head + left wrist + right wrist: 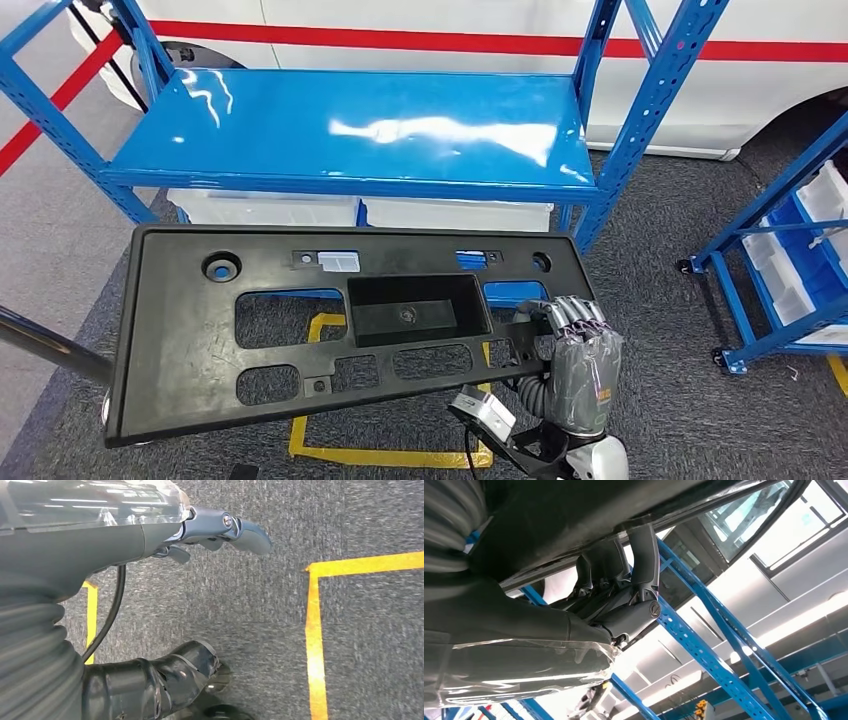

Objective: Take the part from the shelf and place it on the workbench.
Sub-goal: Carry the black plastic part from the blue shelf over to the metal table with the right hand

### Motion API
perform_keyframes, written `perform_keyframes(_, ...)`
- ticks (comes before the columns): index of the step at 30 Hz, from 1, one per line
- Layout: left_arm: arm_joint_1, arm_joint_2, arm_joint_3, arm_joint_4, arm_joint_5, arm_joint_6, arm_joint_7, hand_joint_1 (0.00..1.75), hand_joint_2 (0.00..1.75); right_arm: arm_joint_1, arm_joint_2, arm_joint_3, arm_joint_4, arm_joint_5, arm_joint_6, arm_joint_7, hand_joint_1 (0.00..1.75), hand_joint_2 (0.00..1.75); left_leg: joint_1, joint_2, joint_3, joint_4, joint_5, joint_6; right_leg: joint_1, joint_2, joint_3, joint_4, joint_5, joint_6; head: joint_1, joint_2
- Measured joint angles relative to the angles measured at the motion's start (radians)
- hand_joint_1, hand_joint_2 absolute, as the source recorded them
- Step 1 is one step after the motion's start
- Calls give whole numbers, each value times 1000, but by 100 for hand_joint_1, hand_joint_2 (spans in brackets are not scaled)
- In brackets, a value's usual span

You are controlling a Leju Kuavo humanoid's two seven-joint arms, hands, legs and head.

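While the right hand (578, 352) grips the black panel (330, 325) by its lower-right edge, mid-frame before the blue shelf (350, 125), keep it level. Left hand (220, 530) hangs, fingers apart, holding nothing.

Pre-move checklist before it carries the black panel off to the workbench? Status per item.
1. Part off the shelf: ok. The black panel is held in front of the blue shelf, whose top deck is bare.
2. Right hand grip: ok. Its fingers wrap the panel's right edge.
3. Left hand on the panel: not ok. The left wrist view has it over grey carpet, no panel visible at it.
4. Panel level: not ok. It tilts, left end lower.
5. Workbench location: cannot tell, none in sight.
6. Path right: not ok. A second blue rack stands close.
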Motion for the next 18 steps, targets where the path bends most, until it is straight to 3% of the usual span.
perform_keyframes(2,-2,2,0,0,0,1,0,0,175,0,0,0,0,-17,0,0,175,175,-5,-1,75,-122,13,11,1,0,-8,0,14,9,0,0)
perform_keyframes(5,-2,2,1,0,0,1,0,0,175,-1,0,0,0,-26,0,-1,175,175,-9,0,79,-161,27,24,-1,-1,-11,-9,35,29,0,0)
perform_keyframes(6,-2,2,1,0,0,1,1,0,175,0,0,0,0,-27,-1,-1,175,175,-6,2,76,-169,38,31,-1,0,-16,-4,26,35,0,0)
perform_keyframes(8,-3,2,2,0,0,1,1,0,175,0,-2,0,0,-30,-1,-1,175,175,0,6,64,-181,62,43,-1,2,-38,52,-39,44,1,0)
perform_keyframes(10,-3,2,3,0,1,2,1,0,175,1,-4,0,0,-34,-1,-2,175,175,-2,7,41,-178,79,48,-3,2,-70,170,-126,50,1,0)
perform_keyframes(11,-2,2,4,0,1,2,1,0,175,2,-6,0,0,-37,-1,-2,175,175,-3,7,29,-174,85,48,-5,2,-79,222,-148,53,1,0)
perform_keyframes(12,-2,2,5,0,1,2,1,0,175,3,-8,0,1,-39,-1,-2,175,175,-3,8,16,-168,90,47,-7,2,-75,247,-148,55,1,0)
perform_keyframes(13,-2,2,5,0,1,2,1,0,175,3,-9,0,1,-41,-1,-2,175,175,-3,7,3,-160,94,46,-8,2,-53,236,-132,56,1,0)
perform_keyframes(15,-2,2,6,0,1,3,2,0,175,3,-10,0,0,-42,-1,-2,175,175,-1,7,-20,-142,98,41,-10,1,32,122,-92,54,1,0)
perform_keyframes(17,-2,1,6,0,1,4,2,0,175,4,-10,0,-1,-40,-1,-2,175,175,-3,6,-36,-125,103,32,-6,2,97,19,-84,47,1,0)
perform_keyframes(18,-2,1,7,0,1,4,2,0,175,4,-10,0,-2,-39,-1,-2,175,175,-4,6,-40,-121,106,25,-3,2,106,-2,-89,42,1,0)
